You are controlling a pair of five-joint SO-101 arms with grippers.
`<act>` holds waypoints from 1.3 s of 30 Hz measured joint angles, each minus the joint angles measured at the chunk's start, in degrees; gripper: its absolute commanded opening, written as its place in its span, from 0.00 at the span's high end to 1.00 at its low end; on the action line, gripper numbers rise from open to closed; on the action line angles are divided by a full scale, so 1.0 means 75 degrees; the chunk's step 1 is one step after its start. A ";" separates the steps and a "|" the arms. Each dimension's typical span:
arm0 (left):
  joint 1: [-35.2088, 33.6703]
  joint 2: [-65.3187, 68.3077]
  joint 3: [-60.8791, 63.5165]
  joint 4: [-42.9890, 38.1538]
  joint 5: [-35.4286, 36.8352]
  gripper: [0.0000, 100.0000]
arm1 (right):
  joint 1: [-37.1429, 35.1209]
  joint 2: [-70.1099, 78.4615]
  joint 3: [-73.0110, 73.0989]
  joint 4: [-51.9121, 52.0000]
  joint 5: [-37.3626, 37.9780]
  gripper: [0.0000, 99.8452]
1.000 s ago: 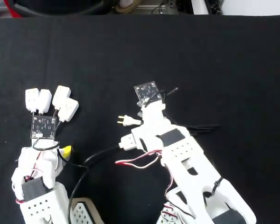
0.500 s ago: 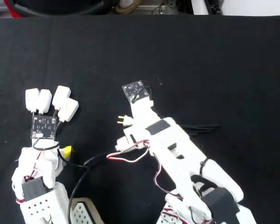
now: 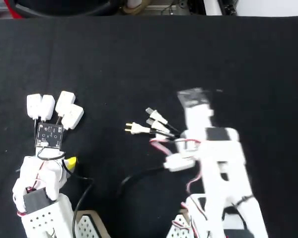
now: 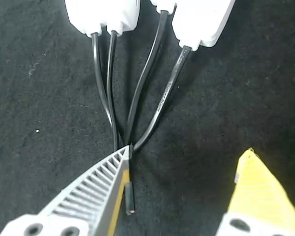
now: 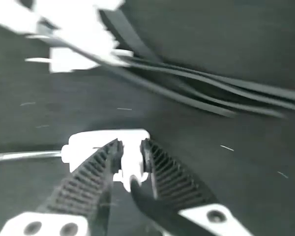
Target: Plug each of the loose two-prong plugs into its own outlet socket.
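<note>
Several white outlet sockets [image 3: 64, 101] lie at the left of the black table, and their black cords [image 4: 137, 98] run together between the fingers of my left gripper [image 4: 187, 152]. That gripper is open, with a grey finger [image 4: 96, 191] and a yellow finger [image 4: 253, 187]. Four loose two-prong plugs [image 3: 154, 123] lie at mid table, fanned out with prongs pointing left. My right arm [image 3: 213, 148] stands just right of them. My right gripper [image 5: 131, 147] is shut on a white plug [image 5: 132, 160], with more plugs [image 5: 73, 54] and their cords beyond it.
A black cable [image 3: 134, 178] curves across the front of the table between the two arms. The far half of the black table [image 3: 188, 49] is bare cloth. Clutter lies past the table's back edge.
My right arm has swung right, off the spot above the plugs, so three of the four plugs now lie uncovered at mid table. The left arm and the sockets have not moved.
</note>
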 measured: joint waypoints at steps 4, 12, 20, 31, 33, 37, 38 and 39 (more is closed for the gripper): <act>0.0000 0.0000 0.0000 0.0000 0.0000 0.67 | 0.2333 -0.0527 0.0445 -0.0821 0.1664 0.99; 0.0023 0.0000 0.0000 0.0000 -0.0012 0.67 | 0.6119 -0.0563 0.1114 -0.4489 0.3610 0.99; 0.0023 0.0000 0.0000 0.0000 -0.0012 0.67 | 0.6482 -0.0563 0.1805 -0.7279 0.3727 0.99; 0.0023 0.0000 0.0000 0.0000 -0.0012 0.67 | 0.6623 -0.0574 0.1664 -0.5521 0.3048 0.99; 0.0023 0.0000 0.0000 0.0000 -0.0012 0.67 | 0.6623 -0.0574 0.1254 -0.4583 0.2649 0.99; 0.0023 0.0000 0.0000 0.0000 -0.0012 0.67 | 0.6623 -0.0891 0.0656 -0.2884 0.2098 0.99; 0.0023 0.0000 0.0000 0.0000 -0.0012 0.67 | 0.6564 -0.0996 0.0633 -0.2684 0.2040 0.99; 0.0023 0.0000 0.0000 0.0000 -0.0012 0.67 | 0.6494 -0.1114 0.0633 -0.2579 0.2016 0.99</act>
